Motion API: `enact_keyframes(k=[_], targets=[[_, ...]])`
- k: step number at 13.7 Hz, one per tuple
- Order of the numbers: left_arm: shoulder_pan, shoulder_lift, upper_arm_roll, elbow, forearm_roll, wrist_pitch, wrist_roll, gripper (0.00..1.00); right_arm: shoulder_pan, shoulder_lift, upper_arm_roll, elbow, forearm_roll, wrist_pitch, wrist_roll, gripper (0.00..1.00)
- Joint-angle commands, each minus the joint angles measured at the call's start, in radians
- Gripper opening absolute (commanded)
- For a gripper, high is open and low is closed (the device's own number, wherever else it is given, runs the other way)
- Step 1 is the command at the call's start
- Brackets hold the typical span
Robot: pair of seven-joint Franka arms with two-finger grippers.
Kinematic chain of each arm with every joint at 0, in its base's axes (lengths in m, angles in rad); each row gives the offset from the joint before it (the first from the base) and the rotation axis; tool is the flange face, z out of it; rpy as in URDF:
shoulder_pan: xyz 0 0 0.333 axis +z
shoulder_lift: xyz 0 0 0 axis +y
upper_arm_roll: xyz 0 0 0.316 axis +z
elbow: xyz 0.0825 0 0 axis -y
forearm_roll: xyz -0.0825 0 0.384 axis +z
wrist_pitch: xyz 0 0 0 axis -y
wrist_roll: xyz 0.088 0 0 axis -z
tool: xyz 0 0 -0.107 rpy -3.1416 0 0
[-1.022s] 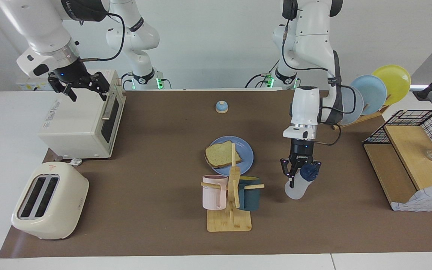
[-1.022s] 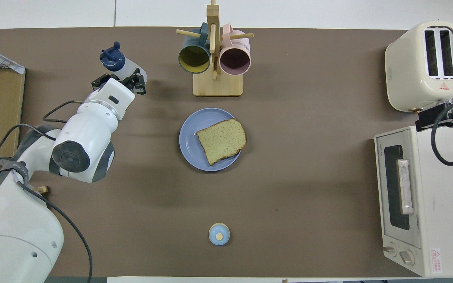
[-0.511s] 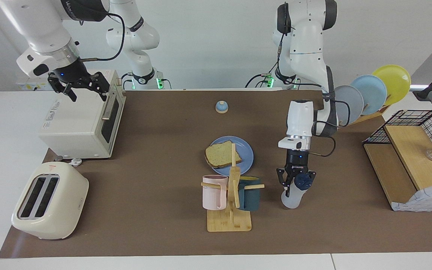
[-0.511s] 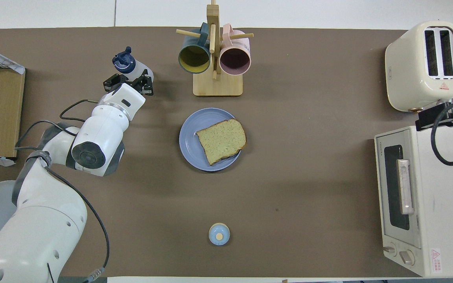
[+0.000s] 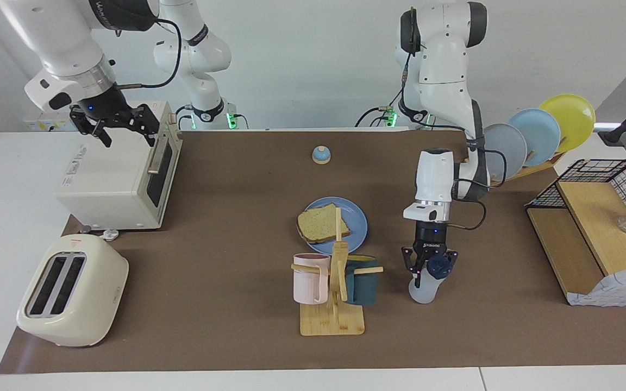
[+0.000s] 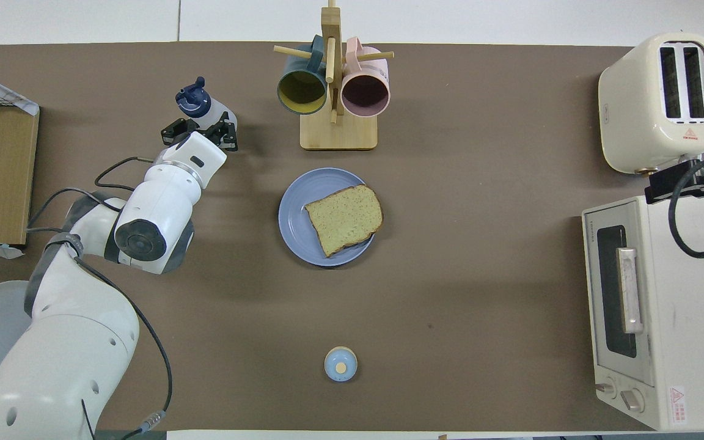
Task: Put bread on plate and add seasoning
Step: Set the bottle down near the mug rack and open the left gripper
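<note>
Item 1: 1 square slice of tan-brown speckled bread (image 5: 322, 223) with a darker crust. It lies flat on the 1 round periwinkle-blue plate (image 5: 359, 219), near the middle of the table, slightly overhanging the rim toward the right arm's end. So the first half of the task looks done.

Item 2: 1 small translucent white squeeze bottle of seasoning (image 5: 425, 284) with a dark navy flip cap. It is beside the wooden mug tree, toward the left arm's end, farther from the robots than the plate. Whether its base rests on the brown mat or is just lifted cannot be told.

Item 3: the left gripper (image 5: 429, 263), pointing at a slant, with its fingers clasped around the bottle's upper body just below the cap. Judged purpose: a high grasp leaves the bottle free to be tipped over the bread.

Item 4: the right gripper (image 5: 121, 122), fingers spread and holding nothing. It hangs over the cream toaster oven (image 5: 114, 177), waiting clear of the work.

Other stock:
- 1 wooden mug tree (image 5: 333, 293) carrying 2 mugs, 1 pink (image 5: 308, 277) and 1 dark teal (image 5: 361, 285).
- 1 cream 2-slot toaster (image 5: 71, 290).
- 1 small blue-domed bell (image 5: 321, 155).
- 3 plates upright in a rack (image 5: 542, 134): grey, light blue and yellow.
- 1 wire-and-wood shelf unit (image 5: 590, 228).
</note>
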Motion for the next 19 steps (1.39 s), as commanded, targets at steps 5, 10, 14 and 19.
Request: enact_keyframes(k=[5, 10, 14, 19], targets=[[0.014, 0.016, 0.004, 0.015, 0.001, 0.019, 0.022, 0.30, -0.006, -0.009, 0.008, -0.012, -0.004, 0.018, -0.023, 1.00], [0.022, 0.016, 0.004, 0.012, 0.001, 0.018, 0.022, 1.00, -0.006, -0.009, 0.008, -0.012, -0.004, 0.020, -0.023, 1.00], [0.023, 0.016, 0.004, 0.008, 0.001, 0.018, 0.021, 1.00, -0.006, -0.009, 0.008, -0.012, -0.004, 0.017, -0.023, 1.00], [0.023, 0.012, 0.004, -0.014, 0.001, 0.019, 0.013, 1.00, -0.008, -0.009, 0.008, -0.012, -0.004, 0.017, -0.023, 1.00]])
